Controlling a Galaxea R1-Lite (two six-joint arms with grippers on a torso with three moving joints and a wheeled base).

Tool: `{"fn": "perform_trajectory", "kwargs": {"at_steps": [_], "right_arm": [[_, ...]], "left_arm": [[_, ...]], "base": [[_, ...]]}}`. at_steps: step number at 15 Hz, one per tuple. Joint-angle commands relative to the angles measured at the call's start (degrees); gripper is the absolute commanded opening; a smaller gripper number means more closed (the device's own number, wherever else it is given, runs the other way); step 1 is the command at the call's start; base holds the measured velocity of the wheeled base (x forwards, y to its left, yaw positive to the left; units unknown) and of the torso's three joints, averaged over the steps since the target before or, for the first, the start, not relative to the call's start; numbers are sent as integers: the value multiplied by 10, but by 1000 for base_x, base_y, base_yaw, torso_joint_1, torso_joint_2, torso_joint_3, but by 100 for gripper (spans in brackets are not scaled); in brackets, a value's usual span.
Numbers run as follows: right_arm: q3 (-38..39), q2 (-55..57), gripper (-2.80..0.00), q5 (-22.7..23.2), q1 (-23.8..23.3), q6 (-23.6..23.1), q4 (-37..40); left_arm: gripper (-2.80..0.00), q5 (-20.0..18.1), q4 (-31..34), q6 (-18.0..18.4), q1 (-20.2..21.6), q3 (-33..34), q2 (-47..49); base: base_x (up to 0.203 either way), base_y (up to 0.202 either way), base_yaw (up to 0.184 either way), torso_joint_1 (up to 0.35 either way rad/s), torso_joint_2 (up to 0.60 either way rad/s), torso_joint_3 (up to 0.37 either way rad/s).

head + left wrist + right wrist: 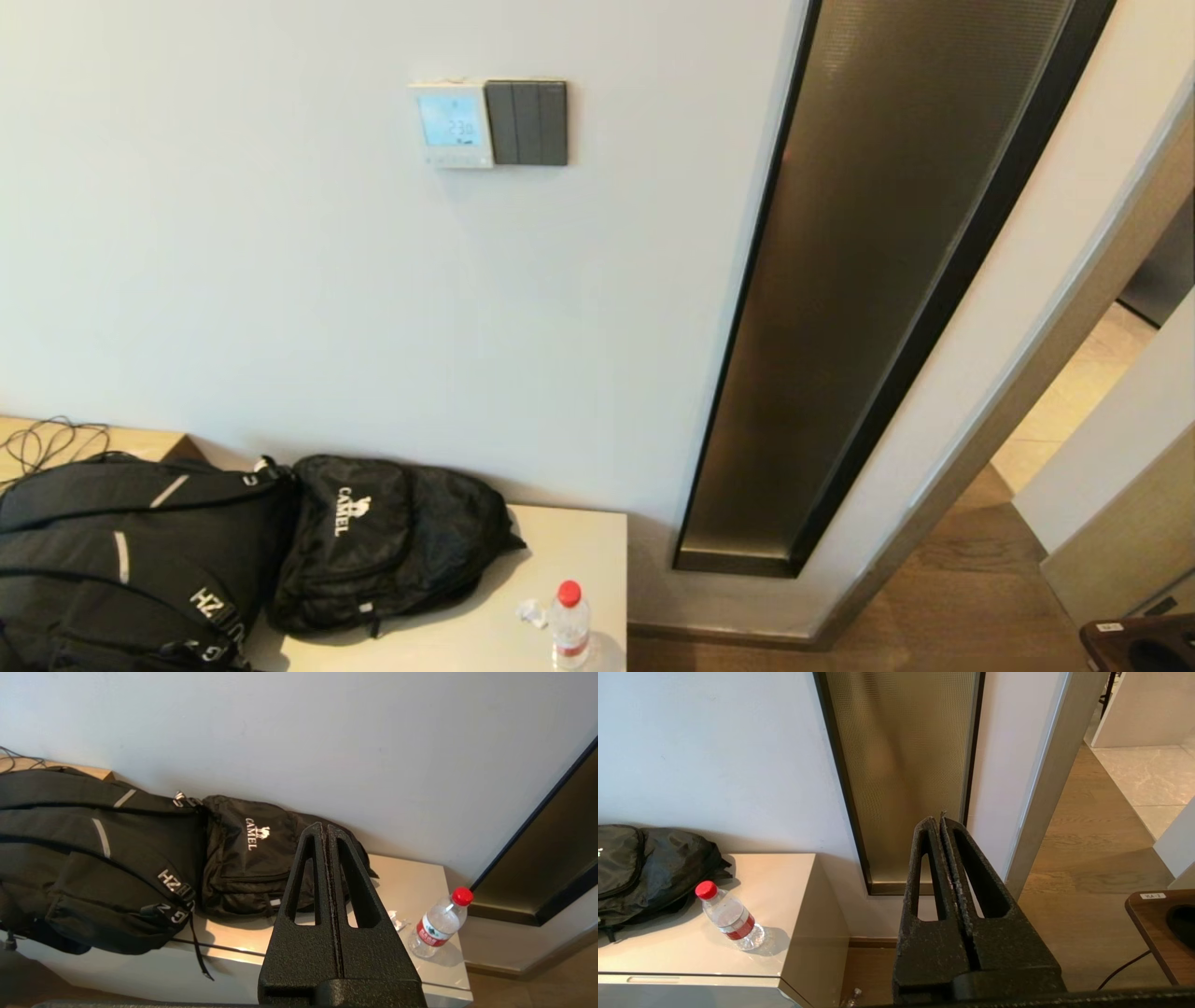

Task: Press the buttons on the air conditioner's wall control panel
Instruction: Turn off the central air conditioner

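The white wall control panel (pixel 452 124) hangs high on the wall in the head view, its screen lit blue with digits. A row of tiny pale buttons (pixel 455 160) runs along its lower edge. Neither wrist view shows the panel. My left gripper (pixel 324 828) is shut and empty, low down, pointing over the cabinet and the backpacks. My right gripper (pixel 937 821) is shut and empty, low down, pointing at the foot of the bronze wall strip. Neither arm shows in the head view.
A dark grey three-rocker switch plate (pixel 527 122) adjoins the panel's right side. Two black backpacks (pixel 140 551) and a red-capped water bottle (pixel 569 623) lie on a beige cabinet (pixel 579 541) below. A bronze glass strip (pixel 878 280) stands to the right, a wooden table corner (pixel 1162 933) beyond.
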Motion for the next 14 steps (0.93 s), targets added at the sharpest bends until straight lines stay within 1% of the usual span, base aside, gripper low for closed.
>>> {"fn": "perform_trajectory", "kwargs": {"at_steps": [1,4,12,14], "right_arm": [[0,1,-280,0,0,0,0],[0,1,-280,1,0,0,0],[0,1,-280,1,0,0,0],[0,1,-280,1,0,0,0]], "left_arm": [[-280,0,-1,0,0,0,0],[-280,-1,12,0,0,-4,0],[-280,-2,12,2,0,-4,0],[-280,-3,8,12,0,-3,0]], "base": [[0,0,0,0,0,0],[0,0,0,0,0,0],[0,0,0,0,0,0],[0,0,0,0,0,0]]}}
